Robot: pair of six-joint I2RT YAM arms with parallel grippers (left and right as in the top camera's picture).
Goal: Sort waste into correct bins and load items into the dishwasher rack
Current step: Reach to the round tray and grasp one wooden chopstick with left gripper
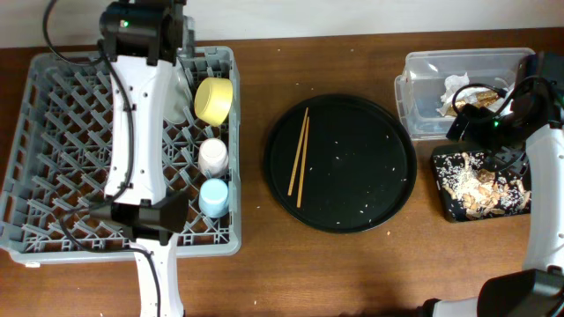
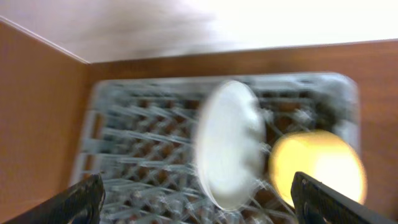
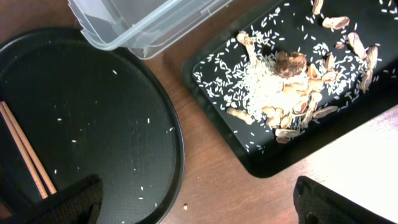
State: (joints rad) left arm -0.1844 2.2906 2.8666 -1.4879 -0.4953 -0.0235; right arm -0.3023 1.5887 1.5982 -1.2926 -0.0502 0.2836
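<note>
left gripper (image 2: pixel 198 185) above the rack (image 2: pixel 137 143) and right gripper (image 3: pixel 198 185) near the scrap tray (image 3: pixel 227 134) both gape wide, empty.

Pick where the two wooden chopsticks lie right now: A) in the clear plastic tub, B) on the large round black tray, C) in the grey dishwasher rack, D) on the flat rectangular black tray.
B: the chopsticks lie side by side on the left part of the round black tray, outside every bin.

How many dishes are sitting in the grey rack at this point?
4: plate upright beside the yellow bowl, then white cup and blue cup in line with the bowl. The left arm may hide more.
</note>
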